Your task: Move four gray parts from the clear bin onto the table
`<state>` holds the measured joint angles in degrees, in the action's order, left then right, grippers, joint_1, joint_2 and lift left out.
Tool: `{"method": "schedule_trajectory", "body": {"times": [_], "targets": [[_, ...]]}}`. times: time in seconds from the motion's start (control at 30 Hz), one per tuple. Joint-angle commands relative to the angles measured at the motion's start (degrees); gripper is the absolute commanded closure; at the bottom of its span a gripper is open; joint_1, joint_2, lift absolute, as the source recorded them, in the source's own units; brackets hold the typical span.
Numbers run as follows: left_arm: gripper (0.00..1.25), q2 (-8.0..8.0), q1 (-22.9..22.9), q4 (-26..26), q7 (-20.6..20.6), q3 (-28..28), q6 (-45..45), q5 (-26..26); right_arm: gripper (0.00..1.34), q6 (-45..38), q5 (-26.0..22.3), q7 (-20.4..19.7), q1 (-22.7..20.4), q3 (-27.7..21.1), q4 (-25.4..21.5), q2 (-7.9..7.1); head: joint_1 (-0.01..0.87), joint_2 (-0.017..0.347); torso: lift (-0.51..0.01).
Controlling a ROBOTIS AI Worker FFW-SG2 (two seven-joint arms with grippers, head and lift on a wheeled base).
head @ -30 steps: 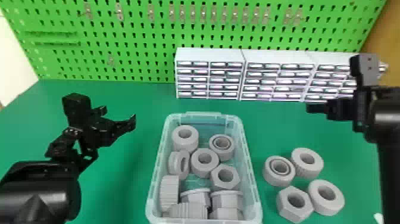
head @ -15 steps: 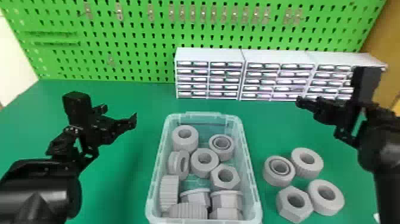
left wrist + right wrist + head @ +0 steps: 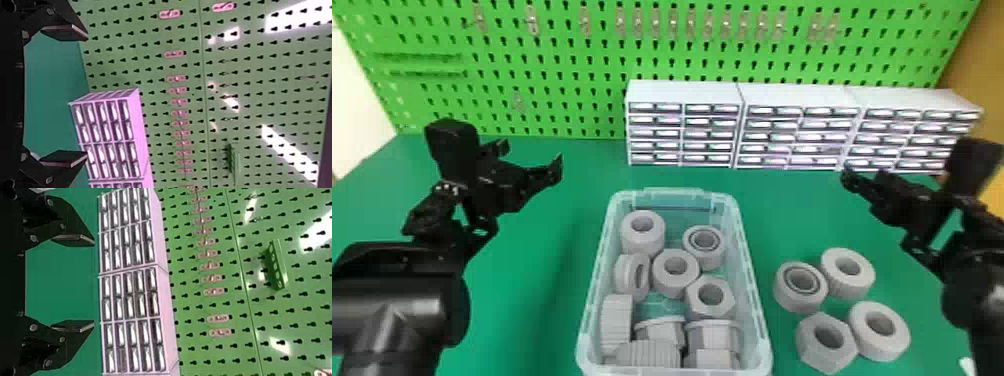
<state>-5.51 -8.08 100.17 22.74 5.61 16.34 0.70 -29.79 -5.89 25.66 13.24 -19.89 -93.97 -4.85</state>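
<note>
Hanging open and released, your left gripper [image 3: 533, 157] and your right gripper [image 3: 865, 179] are well apart, with four gray parts [image 3: 863, 344] on the table [image 3: 532, 300] to your right of the clear bin [image 3: 766, 345] and other gray parts [image 3: 642, 246] inside it.

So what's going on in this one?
Nothing is being handled: the left gripper and right gripper are open and empty, raised to either side of the clear bin. Four gray parts lie on the table to the bin's right, with other gray parts inside it. The move looks done.
</note>
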Motion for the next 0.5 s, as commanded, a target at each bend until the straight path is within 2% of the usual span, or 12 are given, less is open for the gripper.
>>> {"method": "schedule_trajectory", "body": {"times": [0.0,0.2,0.47], "targets": [[0.21,-0.03,-0.3,1.1,-0.4,0.1,0.0,0.1,0.52,0.3,-0.5,0.0,-1.7,-2.3,-1.3,-1.04,0.678,0.034,-0.05],[0.21,-0.03,0.4,2.0,-1.5,0.4,0.0,0.1,0.52,0.3,-1.7,0.1,-3.3,-4.6,-2.0,-1.92,0.678,0.034,-0.05],[0.21,-0.03,-0.3,2.1,-3.8,-1.1,0.0,-0.6,0.52,0.4,-1.7,0.1,-3.0,-5.6,-3.1,-2.8,0.678,0.034,-0.05]]}}
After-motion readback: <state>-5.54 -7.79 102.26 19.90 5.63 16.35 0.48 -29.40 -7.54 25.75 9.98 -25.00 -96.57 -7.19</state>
